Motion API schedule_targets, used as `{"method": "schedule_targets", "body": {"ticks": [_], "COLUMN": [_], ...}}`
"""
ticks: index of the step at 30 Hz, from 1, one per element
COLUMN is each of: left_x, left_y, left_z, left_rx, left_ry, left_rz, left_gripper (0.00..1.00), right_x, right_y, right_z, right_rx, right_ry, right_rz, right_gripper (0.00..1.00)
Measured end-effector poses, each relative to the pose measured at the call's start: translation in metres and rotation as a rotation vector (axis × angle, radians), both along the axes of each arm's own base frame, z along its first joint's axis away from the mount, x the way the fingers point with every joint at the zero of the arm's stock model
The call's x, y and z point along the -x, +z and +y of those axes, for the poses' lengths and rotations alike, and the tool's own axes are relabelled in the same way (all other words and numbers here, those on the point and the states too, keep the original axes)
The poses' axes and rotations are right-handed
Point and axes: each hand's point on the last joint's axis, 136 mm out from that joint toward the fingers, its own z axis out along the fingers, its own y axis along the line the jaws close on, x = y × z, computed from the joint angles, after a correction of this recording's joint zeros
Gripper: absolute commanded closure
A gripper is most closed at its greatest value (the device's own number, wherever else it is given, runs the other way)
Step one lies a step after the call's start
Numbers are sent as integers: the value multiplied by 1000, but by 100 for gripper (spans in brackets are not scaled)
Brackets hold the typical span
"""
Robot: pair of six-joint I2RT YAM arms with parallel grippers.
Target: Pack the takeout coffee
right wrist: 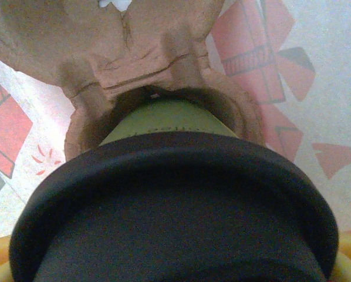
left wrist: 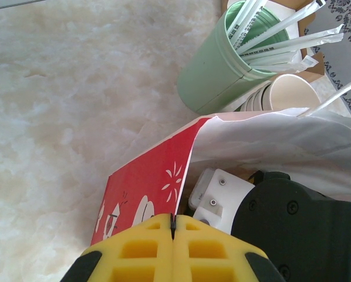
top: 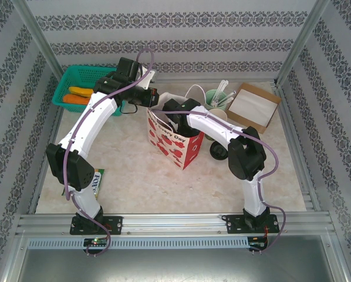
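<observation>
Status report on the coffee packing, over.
Left gripper shut on rim of paper bag. Right gripper shut on takeout coffee, inside the bag, at cardboard carrier slot. Nothing seen in the way.

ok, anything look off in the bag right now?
Nothing stands out. The takeout coffee is lidded, its base seated in the pulp carrier inside the paper bag; no spill shows. The left end effector pinches the bag's rim.

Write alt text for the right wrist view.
A round black lid fills the foreground, capping a green cup whose far end sits inside a ring of a brown pulp carrier. Around them is the bag, white paper printed in red.
</observation>
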Motion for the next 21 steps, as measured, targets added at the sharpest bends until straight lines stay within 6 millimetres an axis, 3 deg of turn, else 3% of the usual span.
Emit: {"method": "schedule_targets", "body": {"ticks": [8, 21], "left_x": [0, 0], "left_y": [0, 0], "left_z": [-1, -1], "left_rx": [3, 3], "left_ry": [-2, -3], "left_rz": [2, 1], "left_gripper": [100, 100], "right_x": [0, 1], "right_y": [-5, 5], "right_z": [0, 4], "right_rx": [-9, -45], "right_ry": [-14, -50], "right_rz": [8, 6], "right_gripper": [43, 33]}}
